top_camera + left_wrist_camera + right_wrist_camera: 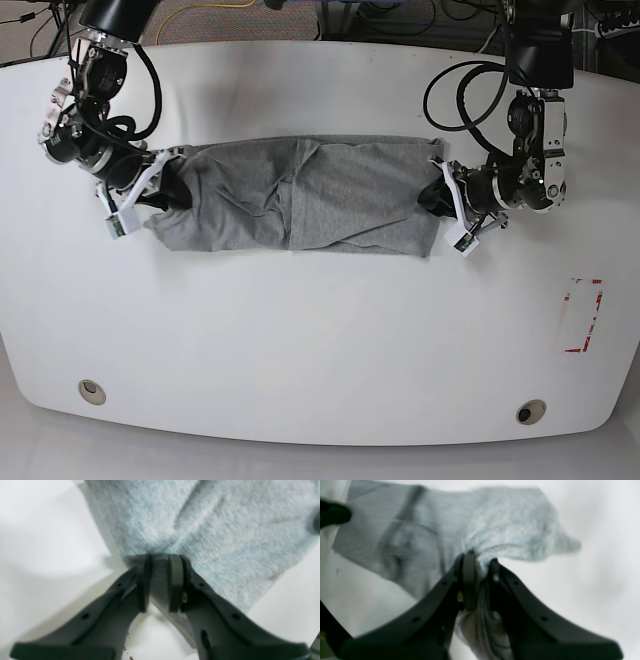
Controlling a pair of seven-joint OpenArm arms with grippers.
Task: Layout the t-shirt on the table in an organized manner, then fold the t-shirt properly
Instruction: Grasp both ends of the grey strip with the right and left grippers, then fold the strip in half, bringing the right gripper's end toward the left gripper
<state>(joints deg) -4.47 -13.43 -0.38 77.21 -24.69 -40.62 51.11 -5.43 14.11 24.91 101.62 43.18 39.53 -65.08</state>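
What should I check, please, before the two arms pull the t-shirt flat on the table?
1. Left pincer shut on the t-shirt edge: ok, cloth sits between the pads.
2. Right pincer shut on the t-shirt: ok, a bunch of fabric is pinched.
3. Both grips at opposite ends: ok in the base view.
4. Cloth smooth: not ok, creases run across the middle.
5. Garment fully on the table: ok.
6. Which parts of the shirt are held: cannot tell.

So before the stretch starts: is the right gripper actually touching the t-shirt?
Touching. The right wrist view shows the right gripper with its jaws shut on bunched t-shirt fabric.
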